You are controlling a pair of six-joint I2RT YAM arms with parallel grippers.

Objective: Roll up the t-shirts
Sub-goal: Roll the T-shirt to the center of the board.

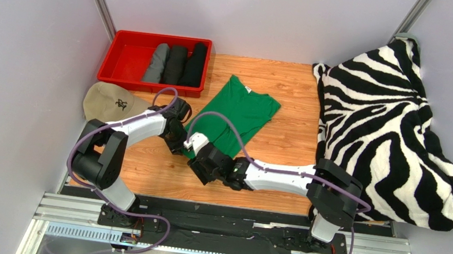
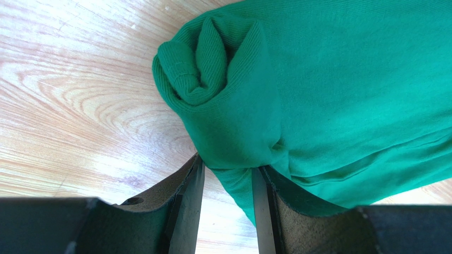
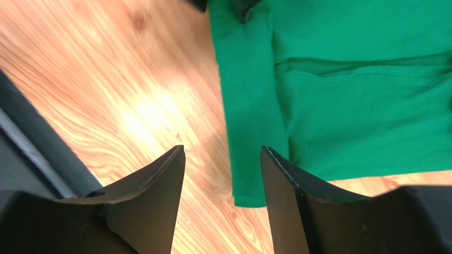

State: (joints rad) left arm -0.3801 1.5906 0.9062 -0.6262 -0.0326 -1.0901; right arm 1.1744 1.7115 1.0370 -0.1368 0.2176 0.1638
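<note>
The green t-shirt [image 1: 241, 117] lies on the wooden table, its near end wound into a short roll [image 2: 212, 74]. My left gripper [image 2: 228, 165] is shut on that roll, with green cloth filling the gap between its fingertips; in the top view it sits at the shirt's near left corner [image 1: 177, 139]. My right gripper [image 3: 223, 152] is open just above the wood, and the flat near edge of the green t-shirt [image 3: 249, 132] lies under its gap, ungripped. A grey rolled t-shirt [image 1: 156, 63] and two black ones [image 1: 176, 64] [image 1: 196, 64] lie side by side in the red bin.
The red bin [image 1: 126, 58] stands at the back left. A beige cap [image 1: 105, 102] lies in front of it, close to the left arm. A zebra-striped blanket [image 1: 383, 125] covers the right side of the table. Grey walls enclose three sides.
</note>
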